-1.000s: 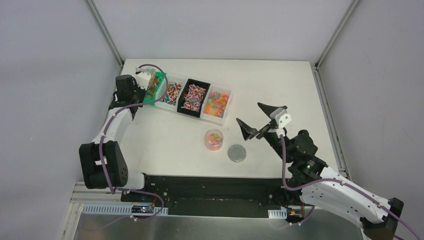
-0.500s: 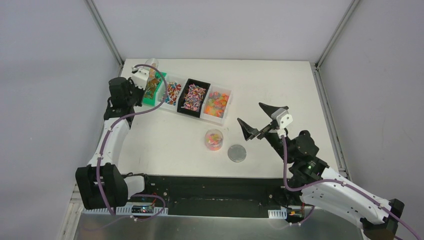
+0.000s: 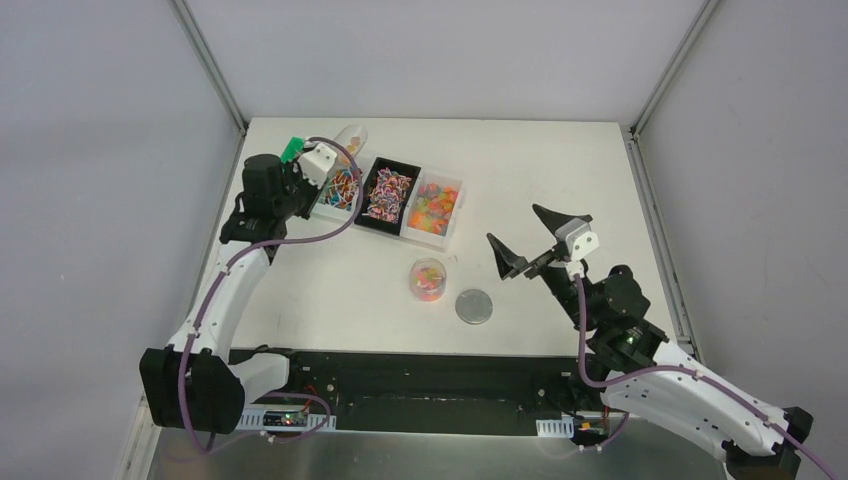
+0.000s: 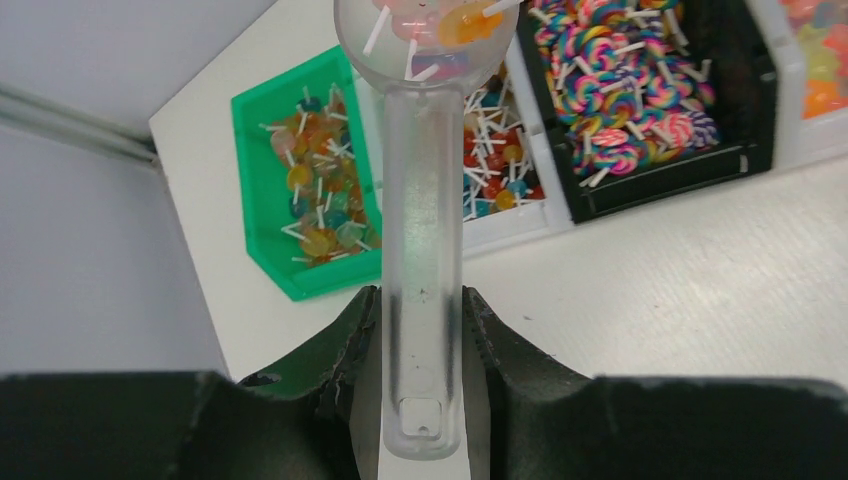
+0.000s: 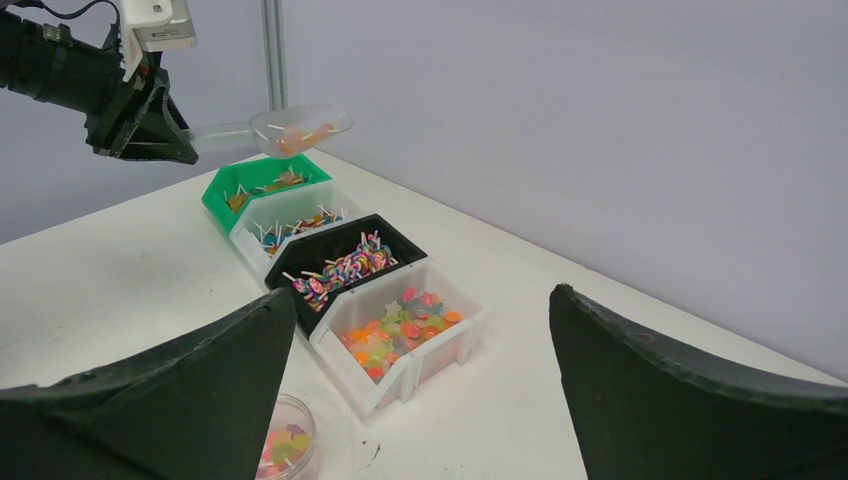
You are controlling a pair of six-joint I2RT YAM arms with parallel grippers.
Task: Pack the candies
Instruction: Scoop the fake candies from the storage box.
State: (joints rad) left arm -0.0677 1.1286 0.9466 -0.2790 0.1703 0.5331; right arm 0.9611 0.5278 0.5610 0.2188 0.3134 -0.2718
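Transfer step in progress: the left tool (image 4: 420, 315) is clenching the handle of a clear scoop (image 4: 421, 210), with one jaw pressing on each side, and is carrying it roughly level above the left end of the bin row at the far side of the table (image 3: 330, 270). Candies (image 4: 440, 18) on white sticks are lying in the scoop's bowl. More are sitting below in the green bin (image 4: 305, 288), in the white bin (image 3: 322, 208) beside it, in the black bin (image 4: 660, 185), and as loose gummies in the end bin (image 5: 440, 355). The target appears to be the round tub (image 3: 412, 272), which is standing open nearer the arms, well apart from the scoop, and is already showing some coloured pieces inside. The grey lid (image 3: 474, 306) is lying flat just beside it. The right tool (image 3: 511, 222) is hovering to the right of the tub with its fingers spread wide and nothing between them. Judgement: scooping looks done and delivery is not. The next move is calling for a level carry across to the tub, then a slow tilt centred over its mouth. Nothing is holding the tub, so the sticks may snag on the rim or spill past it. The right tool seems well placed to steady the tub, or to fit the lid afterwards.
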